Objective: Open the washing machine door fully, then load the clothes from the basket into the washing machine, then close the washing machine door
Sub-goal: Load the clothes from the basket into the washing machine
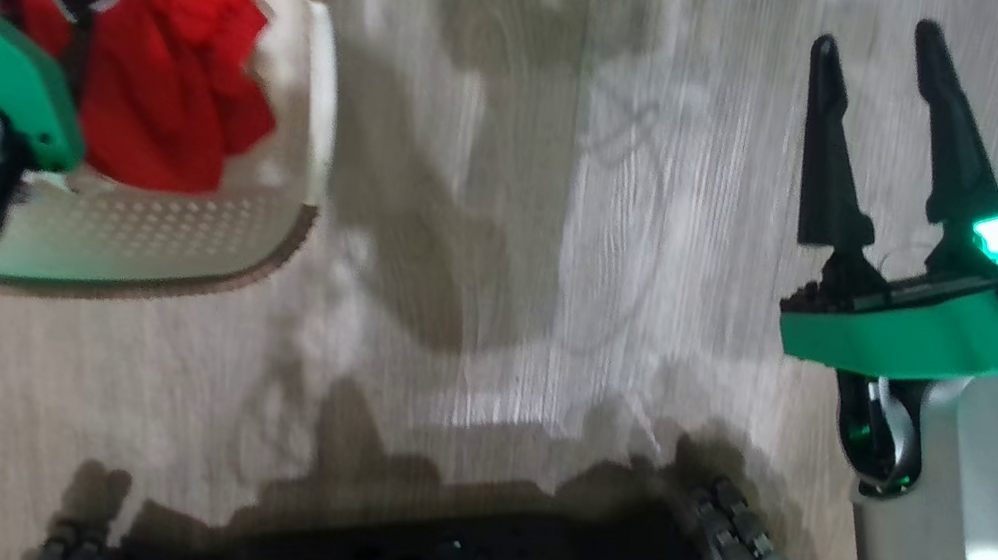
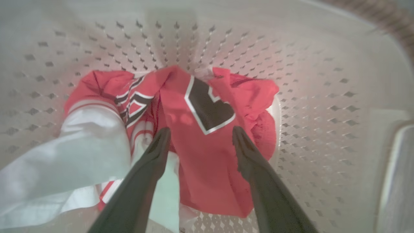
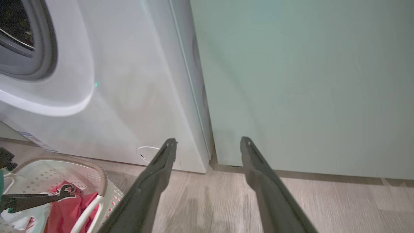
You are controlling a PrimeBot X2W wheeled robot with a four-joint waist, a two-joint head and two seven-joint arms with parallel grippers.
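We note the clothes (image 2: 210, 161) crumpled in the basket (image 2: 323, 81). Left wrist view gives us their black white-edged mark and white panel; right wrist view adds the washing machine (image 3: 129, 81). Red fabric lies between the spread left claw (image 2: 200, 129) tips. Our right claw (image 3: 208, 139) spread over floor (image 3: 210, 200), well apart.

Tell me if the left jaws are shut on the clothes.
No: the left gripper has its jaws spread wide apart over the clothes lying in the basket.
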